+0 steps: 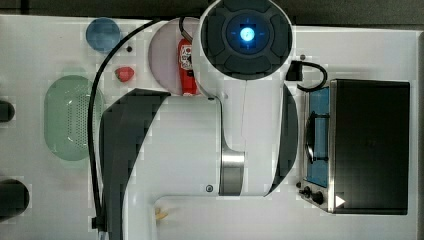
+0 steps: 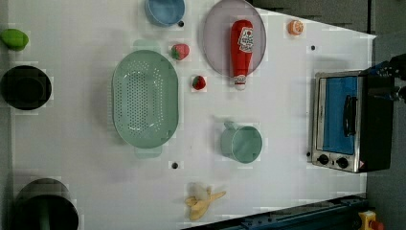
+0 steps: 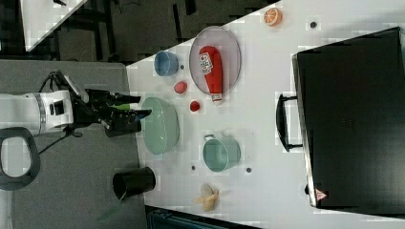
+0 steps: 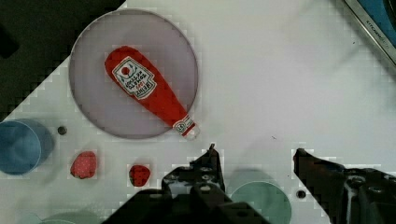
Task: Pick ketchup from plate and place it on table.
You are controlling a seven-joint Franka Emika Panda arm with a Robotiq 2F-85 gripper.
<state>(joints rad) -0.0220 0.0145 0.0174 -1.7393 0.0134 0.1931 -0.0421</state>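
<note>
Robot's black gripper (image 4: 254, 151) hangs open and empty above the table.

Its two black fingers (image 4: 210, 163) stand wide apart with nothing between them, high over the flat white table (image 2: 268, 191). The slim red ketchup bottle with a white label (image 4: 145, 91) lies flat on the big round pale lilac plate (image 4: 93, 107); its cap end pokes just over the plate's rim. Near the plate sit two small red strawberry pieces (image 4: 84, 164), a little blue round cup (image 4: 18, 145) and a green mug (image 2: 242, 143). A silver toaster oven (image 2: 335, 120) stands well apart.
</note>
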